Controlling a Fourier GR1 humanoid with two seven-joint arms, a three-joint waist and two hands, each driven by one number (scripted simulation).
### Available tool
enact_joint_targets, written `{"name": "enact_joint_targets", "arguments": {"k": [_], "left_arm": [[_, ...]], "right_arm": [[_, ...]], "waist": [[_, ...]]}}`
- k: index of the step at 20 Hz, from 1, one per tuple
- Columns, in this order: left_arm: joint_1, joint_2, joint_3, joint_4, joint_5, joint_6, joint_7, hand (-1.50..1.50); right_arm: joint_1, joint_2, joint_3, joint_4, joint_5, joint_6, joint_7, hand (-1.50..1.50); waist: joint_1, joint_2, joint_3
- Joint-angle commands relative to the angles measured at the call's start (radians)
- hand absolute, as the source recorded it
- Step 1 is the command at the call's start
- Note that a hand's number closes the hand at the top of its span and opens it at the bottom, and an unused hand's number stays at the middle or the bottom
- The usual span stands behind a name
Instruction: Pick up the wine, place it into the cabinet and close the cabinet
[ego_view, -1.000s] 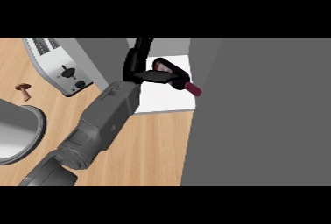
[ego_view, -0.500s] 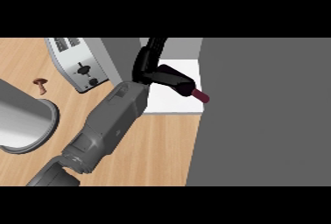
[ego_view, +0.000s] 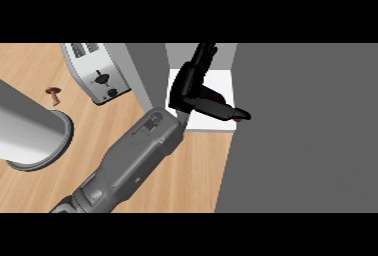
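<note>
My left hand (ego_view: 193, 92) reaches up from the lower left into the open cabinet, with its fingers opened to let go of the wine bottle (ego_view: 238, 118). Only the bottle's dark red end shows, sticking out to the right past the fingers; the hand hides the rest. The bottle lies tilted over the cabinet's white shelf (ego_view: 215, 125), near the shelf's front right corner and against the edge of the big grey cabinet door (ego_view: 303, 130). My right hand does not show.
A silver toaster (ego_view: 100, 75) stands at the back left beside the cabinet's grey side wall (ego_view: 148, 70). A large grey pot (ego_view: 26, 132) sits at the left edge. A small brown mushroom (ego_view: 53, 93) lies on the wooden counter (ego_view: 184, 180).
The hand has opened and shifted to the right, so less of the bottle shows. The toaster, pot and mushroom have slid rightwards in the view.
</note>
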Motion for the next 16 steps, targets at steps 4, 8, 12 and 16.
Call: {"name": "enact_joint_targets", "arguments": {"k": [4, 8, 12, 16], "left_arm": [[0.210, -0.002, -0.166, -0.421, -0.034, 0.264, 0.120, -1.50], [0.322, -0.001, -0.257, -0.561, -0.034, 0.370, 0.094, -1.50], [0.436, -0.001, -0.289, -0.686, -0.103, 0.419, 0.103, -1.50], [0.537, -0.001, -0.364, -0.821, -0.125, 0.505, 0.138, 1.50]], "right_arm": [[-0.030, 0.003, 0.059, -0.029, 0.059, -0.041, 0.033, -1.50], [-0.031, 0.007, 0.040, -0.008, 0.034, -0.020, -0.024, -1.50], [-0.076, -0.007, 0.032, -0.008, 0.031, -0.046, 0.024, -1.50], [-0.072, -0.055, -0.021, -0.060, -0.019, -0.037, 0.091, -1.50]], "waist": [[-0.001, 0.002, -0.001], [-0.014, 0.009, 0.000], [-0.013, 0.011, 0.000], [-0.020, 0.010, 0.000]]}}
